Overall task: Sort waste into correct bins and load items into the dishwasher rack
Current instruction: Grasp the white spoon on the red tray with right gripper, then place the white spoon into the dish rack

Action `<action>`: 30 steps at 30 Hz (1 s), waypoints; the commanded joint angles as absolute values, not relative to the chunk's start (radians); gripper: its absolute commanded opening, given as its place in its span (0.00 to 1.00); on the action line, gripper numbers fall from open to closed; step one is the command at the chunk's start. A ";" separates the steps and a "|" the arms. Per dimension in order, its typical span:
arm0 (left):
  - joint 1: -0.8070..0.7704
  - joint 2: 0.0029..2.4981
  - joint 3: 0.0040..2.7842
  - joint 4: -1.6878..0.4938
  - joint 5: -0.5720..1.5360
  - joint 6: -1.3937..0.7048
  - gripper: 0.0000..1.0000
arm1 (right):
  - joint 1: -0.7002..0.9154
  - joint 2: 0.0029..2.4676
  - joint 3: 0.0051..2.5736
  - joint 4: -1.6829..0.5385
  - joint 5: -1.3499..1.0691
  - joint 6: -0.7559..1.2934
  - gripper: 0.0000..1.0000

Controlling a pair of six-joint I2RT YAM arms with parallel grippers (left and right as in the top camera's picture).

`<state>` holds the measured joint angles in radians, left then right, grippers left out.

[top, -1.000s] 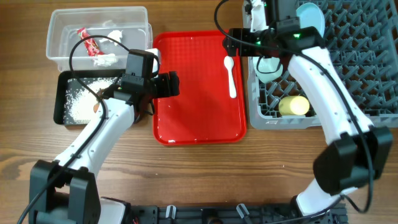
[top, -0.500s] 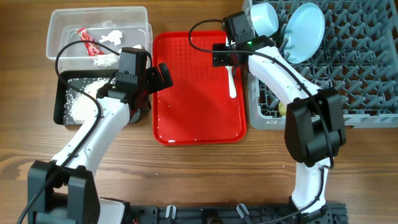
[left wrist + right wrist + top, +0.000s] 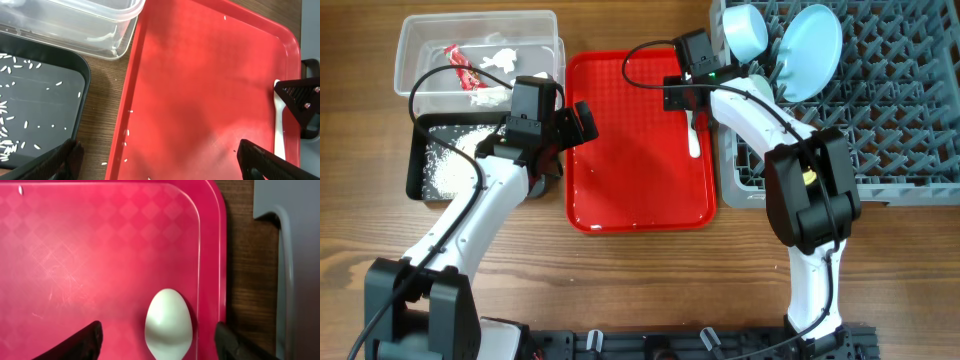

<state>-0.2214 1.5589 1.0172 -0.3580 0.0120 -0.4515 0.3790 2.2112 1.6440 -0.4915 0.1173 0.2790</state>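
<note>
The white plastic spoon [image 3: 693, 132] lies on the red tray [image 3: 630, 180] near its right edge. My right gripper [image 3: 686, 97] is open just above the spoon's bowl [image 3: 168, 322], a finger on each side. My left gripper [image 3: 582, 122] is open and empty over the tray's left rim [image 3: 131, 115]. The grey dishwasher rack [image 3: 880, 110] holds the light-blue plate [image 3: 814, 38], a pale blue bowl [image 3: 745, 30] and the yellow cup [image 3: 809, 176], mostly hidden by my arm. The clear bin [image 3: 478, 55] holds the red wrapper [image 3: 461, 68] and white tissue bits [image 3: 492, 95]. The black bin [image 3: 445, 160] holds rice grains [image 3: 448, 172].
A few loose rice grains [image 3: 127, 133] lie on the tray's left rim and on the wood beside it. The right arm stretches along the rack's left edge [image 3: 732, 150]. Bare wooden table [image 3: 650, 280] lies in front of the tray.
My right gripper left the rack and swung left and down over the spoon's bowl. My left gripper drew back a little toward the tray's left rim, then held still.
</note>
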 commanded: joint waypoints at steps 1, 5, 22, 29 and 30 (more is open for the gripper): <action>-0.220 1.556 1.015 -0.355 -0.002 -0.460 1.00 | 0.382 2.235 1.647 -0.482 0.139 0.264 0.70; -0.220 1.556 1.015 -0.355 -0.002 -0.460 1.00 | 0.382 2.243 1.647 -0.480 0.138 0.262 0.70; -0.220 1.556 1.015 -0.355 -0.002 -0.460 1.00 | 0.395 2.302 1.647 -0.492 0.111 0.262 0.35; -0.220 1.556 1.015 -0.355 -0.002 -0.461 1.00 | 0.395 2.302 1.647 -0.514 0.096 0.260 0.21; -0.220 1.556 1.015 -0.355 -0.002 -0.461 1.00 | 0.395 2.302 1.647 -0.517 0.096 0.260 0.21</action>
<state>-0.2214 1.5589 1.0172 -0.3580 0.0120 -0.4545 0.3923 2.2627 1.6463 -0.4927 0.1318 0.2600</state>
